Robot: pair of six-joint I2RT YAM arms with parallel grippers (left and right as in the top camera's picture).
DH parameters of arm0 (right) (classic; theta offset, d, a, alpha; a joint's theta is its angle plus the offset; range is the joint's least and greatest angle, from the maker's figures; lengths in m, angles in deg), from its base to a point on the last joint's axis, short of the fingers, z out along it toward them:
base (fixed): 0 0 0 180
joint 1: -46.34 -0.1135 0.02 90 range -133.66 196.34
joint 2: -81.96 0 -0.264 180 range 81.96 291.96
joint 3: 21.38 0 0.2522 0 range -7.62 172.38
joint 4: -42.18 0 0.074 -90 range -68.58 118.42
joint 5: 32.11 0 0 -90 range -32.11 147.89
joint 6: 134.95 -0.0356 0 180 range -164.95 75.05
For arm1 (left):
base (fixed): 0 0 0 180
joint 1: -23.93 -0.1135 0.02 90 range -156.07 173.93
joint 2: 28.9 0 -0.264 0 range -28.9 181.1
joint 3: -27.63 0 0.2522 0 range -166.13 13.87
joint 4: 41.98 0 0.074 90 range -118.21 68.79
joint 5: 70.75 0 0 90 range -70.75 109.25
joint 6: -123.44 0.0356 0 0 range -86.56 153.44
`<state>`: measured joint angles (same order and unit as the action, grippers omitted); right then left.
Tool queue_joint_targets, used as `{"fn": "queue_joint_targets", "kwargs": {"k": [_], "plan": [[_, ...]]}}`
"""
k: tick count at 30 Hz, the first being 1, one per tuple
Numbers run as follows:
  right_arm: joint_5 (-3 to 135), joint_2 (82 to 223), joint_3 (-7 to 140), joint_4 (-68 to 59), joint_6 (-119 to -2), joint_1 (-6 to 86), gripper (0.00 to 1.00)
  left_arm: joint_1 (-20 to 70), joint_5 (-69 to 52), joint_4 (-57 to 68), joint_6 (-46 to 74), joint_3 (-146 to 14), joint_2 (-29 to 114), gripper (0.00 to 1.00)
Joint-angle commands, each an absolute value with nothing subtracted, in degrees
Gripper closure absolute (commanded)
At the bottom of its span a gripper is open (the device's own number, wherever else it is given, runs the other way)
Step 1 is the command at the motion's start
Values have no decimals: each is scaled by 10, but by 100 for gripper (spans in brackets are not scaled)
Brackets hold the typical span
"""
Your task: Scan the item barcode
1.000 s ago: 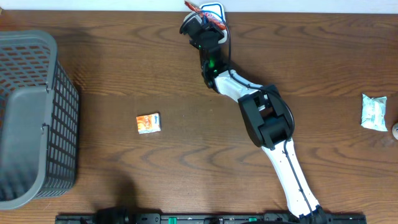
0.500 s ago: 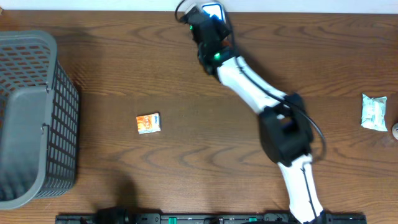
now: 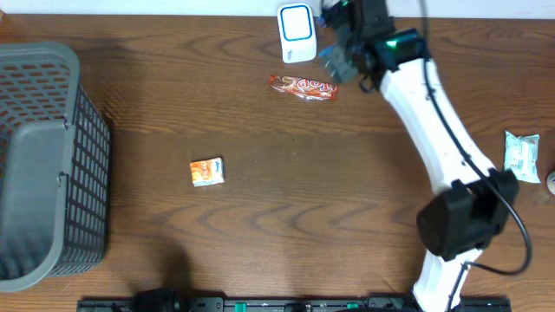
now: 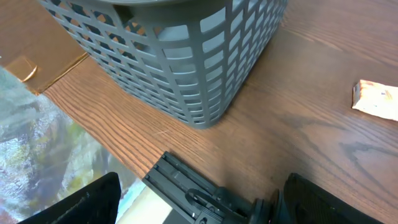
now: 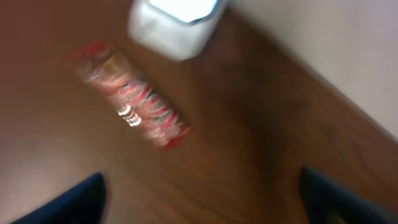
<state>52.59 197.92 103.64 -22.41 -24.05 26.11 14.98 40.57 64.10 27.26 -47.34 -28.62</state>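
Although the left gripper point(image 4: 205, 208), beside the grey basket point(image 3: 52, 156) at the left edge of the table point(image 3: 286, 225), stands wide apart and empty, the work lies further right. Past the small orange packet point(image 3: 207, 172), the red-wrapped snack bar point(image 3: 302, 86) lies flat near the far edge, just in front of the white scanner point(image 3: 296, 33). The right gripper point(image 3: 340, 57) hovers just right of it, fingers point(image 5: 68, 202) spread wide around nothing (a white packet point(image 3: 521, 156) waits at the right edge). I judge the bar light and its glossy film slippery, so pinch gently across its narrow middle.
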Motion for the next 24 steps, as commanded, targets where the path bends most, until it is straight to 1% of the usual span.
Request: {"fn": "queue_joint_targets", "kwargs": {"k": [1,7,16,23,24], "plan": [[599,2042,1025,-219,-151,247,1,148,411,686,273,-474,-286,16],[600,2119,1025,-120,-150,248,1,148,411,686,273,-474,-286,16],[628,2208,1025,-21,-145,244,1,148,411,686,273,-474,-286,16],[668,2252,1025,19,-167,251,1,148,411,686,273,-474,-286,16],[674,2254,1025,21,-171,252,3,148,411,686,273,-474,-286,16]]}}
